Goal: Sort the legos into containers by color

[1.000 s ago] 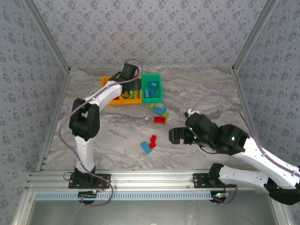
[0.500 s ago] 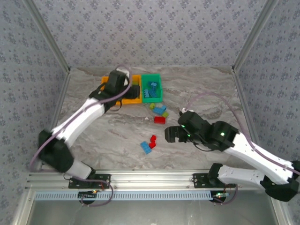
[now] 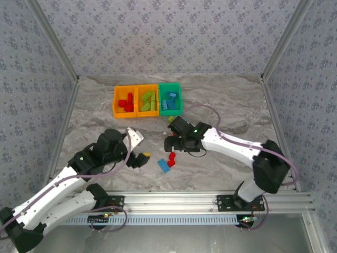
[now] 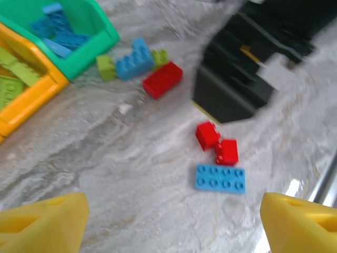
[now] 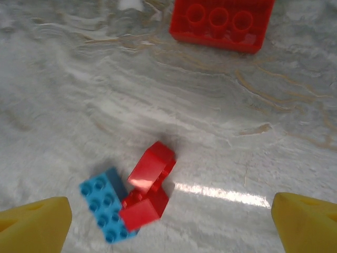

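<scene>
Three containers stand in a row at the back: an orange bin [image 3: 125, 101] with red legos, an orange bin [image 3: 147, 100] with lime ones, and a green bin [image 3: 170, 98] with blue ones. In mid-table lie a flat blue brick [image 3: 164, 165] and two small red bricks [image 3: 171, 158]. My left gripper [image 3: 138, 157] hovers just left of them, open and empty, its yellow fingertips [image 4: 42, 221] wide apart. My right gripper [image 3: 169, 143] hangs open just beyond them; the red pair [image 5: 150, 187] lies below and ahead of its jaws. A larger red brick [image 4: 162, 79] lies nearer the bins.
Loose blue bricks [image 4: 134, 59] and lime bricks [image 4: 105, 67] lie in front of the green bin [image 4: 68, 31]. The right arm [image 3: 231, 147] stretches across the table's right half. Patterned walls close in the back and sides, and a metal rail [image 3: 174, 200] runs along the near edge.
My left arm has swung back from the bins to the near left of the table, and its jaws have opened wider. My right gripper has moved left and farther in, over the loose bricks.
</scene>
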Controlling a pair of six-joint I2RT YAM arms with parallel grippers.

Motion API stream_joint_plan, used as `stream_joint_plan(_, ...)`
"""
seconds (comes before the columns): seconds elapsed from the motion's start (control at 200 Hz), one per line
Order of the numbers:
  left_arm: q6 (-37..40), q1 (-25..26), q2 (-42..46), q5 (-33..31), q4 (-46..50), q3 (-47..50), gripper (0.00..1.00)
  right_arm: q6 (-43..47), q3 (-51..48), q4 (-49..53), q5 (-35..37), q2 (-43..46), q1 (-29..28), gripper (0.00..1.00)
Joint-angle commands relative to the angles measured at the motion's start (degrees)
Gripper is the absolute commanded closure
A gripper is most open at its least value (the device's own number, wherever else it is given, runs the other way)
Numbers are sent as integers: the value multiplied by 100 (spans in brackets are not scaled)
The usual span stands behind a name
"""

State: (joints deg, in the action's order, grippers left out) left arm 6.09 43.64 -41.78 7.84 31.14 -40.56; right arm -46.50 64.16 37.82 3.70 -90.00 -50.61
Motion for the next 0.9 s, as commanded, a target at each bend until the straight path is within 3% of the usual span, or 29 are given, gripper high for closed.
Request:
stream_joint_plan(0.0, 449, 48, 31, 478, -138, 253, 15, -877, 171, -63, -90, -611, 18, 4)
stream_joint_plan(0.08, 461, 44, -54, 495, -273, 365, 14, -1155, 193, -260, -359, -1053, -126, 9)
stream_joint_plan(0.255, 715, 39, -107, 425, -211, 441, 13, -1406, 254, -512, -186, -1494, -362, 22)
stream_joint_plan(0.415, 751, 35, 131, 360, -250, 547, 12, -1375, 255, -568, -78, -1594, -348, 28)
stream_joint_plan(0.66, 781, 40, 284, 260, -236, 595, 12, -1322, 284, -461, 67, -1441, -299, 59)
stream_joint_plan(0.79, 791, 37, 372, 102, -295, 602, 12, -1135, 367, -206, 457, -1108, -322, 74)
stream_joint_plan(0.894, 701, 14, 443, -299, -448, 591, 10, -618, 712, -172, 1393, -494, -553, 82)
